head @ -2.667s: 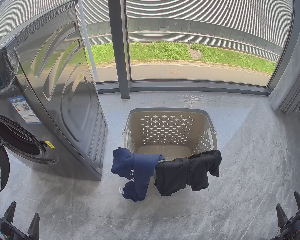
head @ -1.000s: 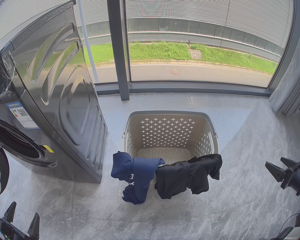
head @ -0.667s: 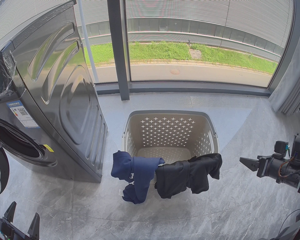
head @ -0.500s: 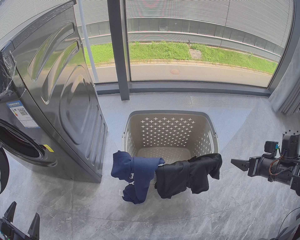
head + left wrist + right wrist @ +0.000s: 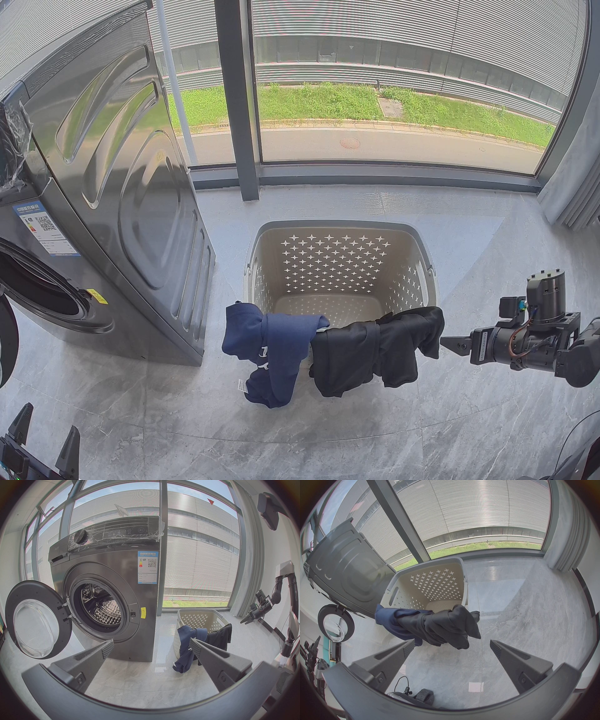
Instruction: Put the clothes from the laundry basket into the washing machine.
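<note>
The black garment [image 5: 375, 359] and the blue garment [image 5: 269, 350] hang side by side over the near rim of the laundry basket [image 5: 340, 226] at the frame's centre, mostly outside it. The right gripper [image 5: 451, 344], jaws wide and empty, sits just right of the black one. A shallow pinch on its loose edge could drop it onto the floor [image 5: 500, 262], and a snag could tip the basket. The left gripper [image 5: 47, 420], also wide and empty, sits lower left, below the washing machine [image 5: 125, 187].
</note>
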